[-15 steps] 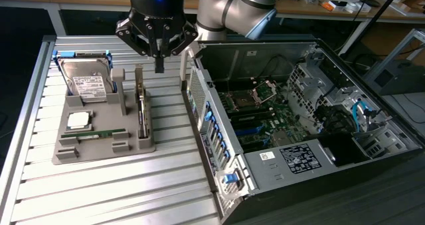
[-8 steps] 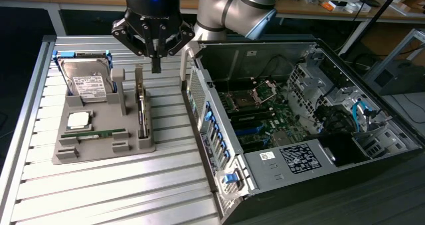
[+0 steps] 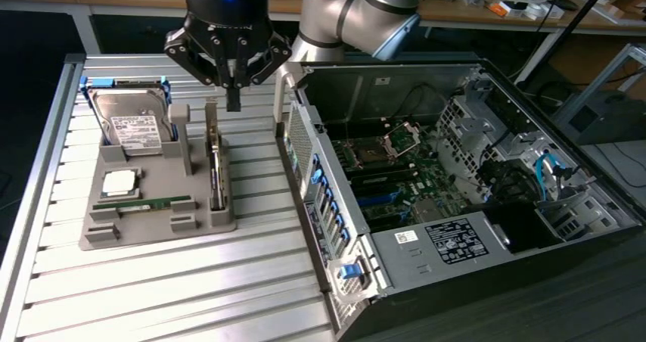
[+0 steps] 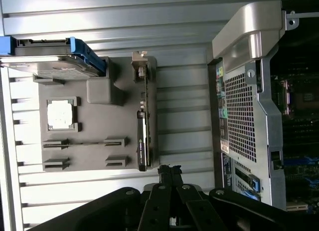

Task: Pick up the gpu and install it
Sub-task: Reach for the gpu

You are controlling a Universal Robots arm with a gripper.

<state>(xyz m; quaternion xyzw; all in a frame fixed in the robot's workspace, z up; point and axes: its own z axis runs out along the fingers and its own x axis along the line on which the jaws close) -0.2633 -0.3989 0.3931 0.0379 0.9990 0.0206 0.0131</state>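
On the exterior view's left, a boxy silver hard drive [image 3: 136, 126] sits in the grey moulded holder [image 3: 151, 225]. Beside it the gpu [image 3: 215, 168], a thin dark card with a pale metal end, stands on edge in its slot. Above it hangs the gripper [image 3: 233, 100], fingers pressed together and empty. Lowered like that, it would likely strike the card's edge. Rightward lies the open steel case [image 3: 399, 77].

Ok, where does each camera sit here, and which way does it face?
Exterior view: off the arm, high up, looking down on the table, the tray and the open computer case; the arm and the shut end effector show above the tray.
Wrist view: on the wrist, looking down past the end effector at the tray.
Shared: the tray, the gpu standing on edge, the hard drive, the computer case.
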